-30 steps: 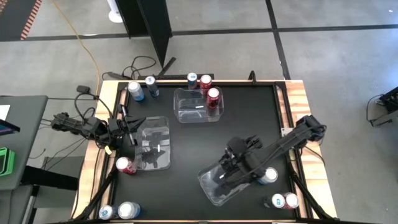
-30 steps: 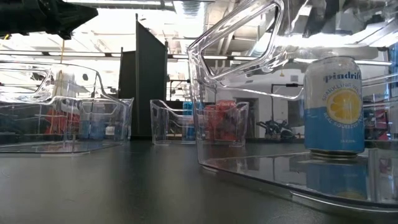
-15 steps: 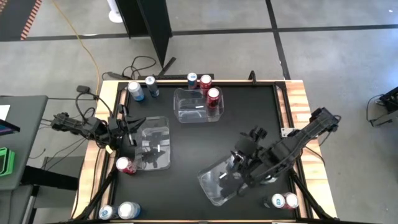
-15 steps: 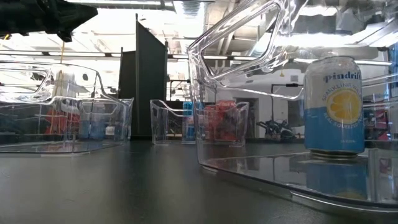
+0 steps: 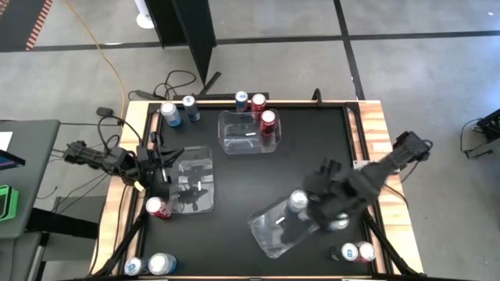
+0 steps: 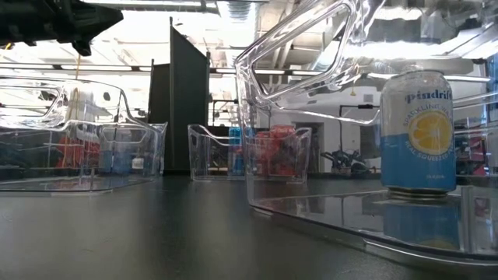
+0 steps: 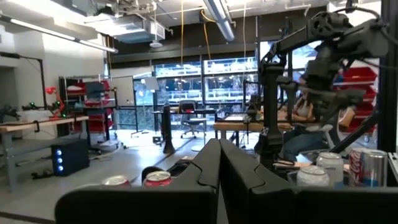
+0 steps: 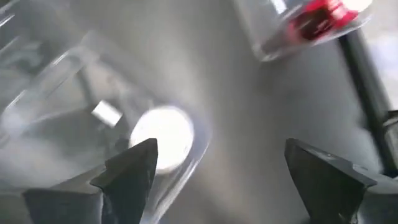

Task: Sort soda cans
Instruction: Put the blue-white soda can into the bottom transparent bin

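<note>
While the right end effector (image 5: 319, 209) hovers, fingers spread wide, above a light-blue cylindrical soda can (image 5: 298, 201) standing inside the clear plastic bin (image 5: 269, 230) near the bench's (image 5: 312, 148) front-right corner, the left end effector (image 7: 219, 165), fingers pressed together, waits at the left edge.

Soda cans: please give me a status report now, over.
Right gripper open above the near bin, holding nothing. One soda can upright inside that bin. Left gripper shut, waiting over the left bin. No obstruction seen.
</note>
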